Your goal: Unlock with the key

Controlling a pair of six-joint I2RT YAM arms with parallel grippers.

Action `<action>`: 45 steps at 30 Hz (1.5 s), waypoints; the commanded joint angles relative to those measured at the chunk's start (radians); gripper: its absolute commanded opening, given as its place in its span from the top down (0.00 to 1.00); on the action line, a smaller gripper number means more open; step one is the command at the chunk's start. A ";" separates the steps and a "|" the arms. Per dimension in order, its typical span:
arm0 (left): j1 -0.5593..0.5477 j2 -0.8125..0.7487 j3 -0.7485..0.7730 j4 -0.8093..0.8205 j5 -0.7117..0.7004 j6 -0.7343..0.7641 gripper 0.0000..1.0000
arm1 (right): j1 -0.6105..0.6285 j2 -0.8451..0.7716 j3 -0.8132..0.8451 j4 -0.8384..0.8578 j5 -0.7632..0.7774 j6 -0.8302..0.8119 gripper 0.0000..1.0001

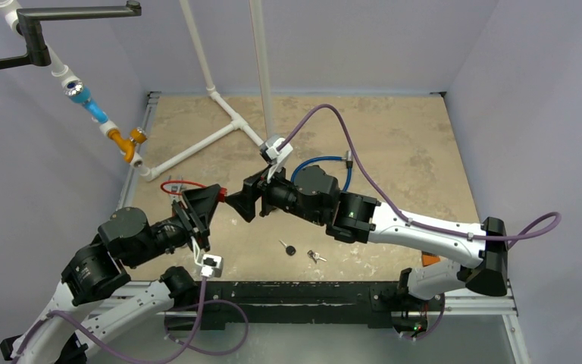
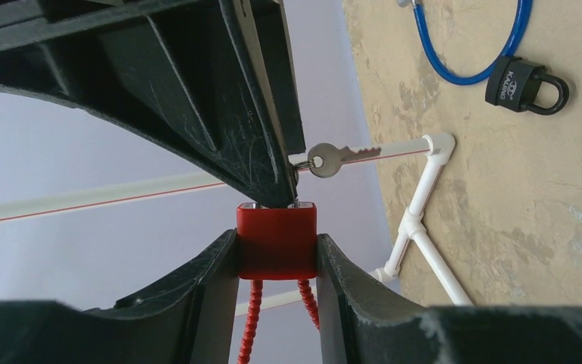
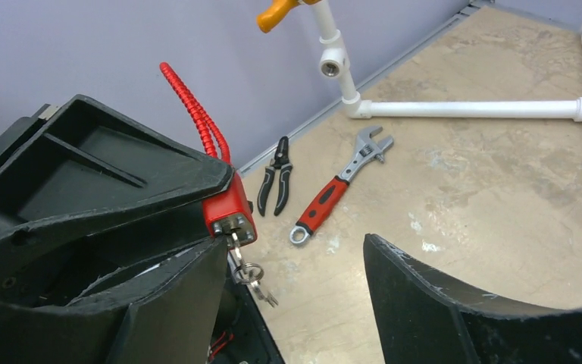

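Observation:
My left gripper (image 1: 206, 203) is shut on a red padlock (image 2: 276, 241) with a red ribbed cable shackle (image 3: 197, 114), holding it above the table. The lock also shows in the top view (image 1: 223, 192). A silver key (image 3: 236, 243) sits in the keyhole on the lock's face. A ring with a second key (image 3: 254, 277) hangs from it. My right gripper (image 3: 295, 296) is open, facing the lock face. Its left finger (image 3: 159, 303) lies right beside the inserted key; its right finger (image 3: 455, 303) is well apart. The hanging key shows in the left wrist view (image 2: 333, 160).
A black padlock (image 2: 527, 85) on a blue cable (image 1: 326, 161) lies behind the right arm. Two loose keys (image 1: 288, 247) (image 1: 316, 255) lie near the front edge. Pliers (image 3: 276, 176) and a red-handled wrench (image 3: 339, 186) lie by the left wall. A white pipe frame (image 1: 197, 148) crosses the back.

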 commanded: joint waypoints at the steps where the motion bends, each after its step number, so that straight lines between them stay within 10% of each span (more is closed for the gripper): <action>1: -0.015 0.035 0.027 0.070 0.003 -0.023 1.00 | 0.002 -0.019 0.007 0.055 0.027 -0.021 0.31; 20: -0.015 0.044 0.037 0.052 -0.016 -0.023 1.00 | 0.001 0.024 0.051 0.124 -0.178 -0.042 0.52; 29: -0.015 0.044 0.033 0.050 -0.044 -0.023 1.00 | 0.000 -0.029 0.003 0.102 -0.227 -0.053 0.32; 45: -0.015 0.054 0.100 0.013 0.029 -0.054 1.00 | 0.000 0.045 0.063 0.125 -0.198 -0.062 0.57</action>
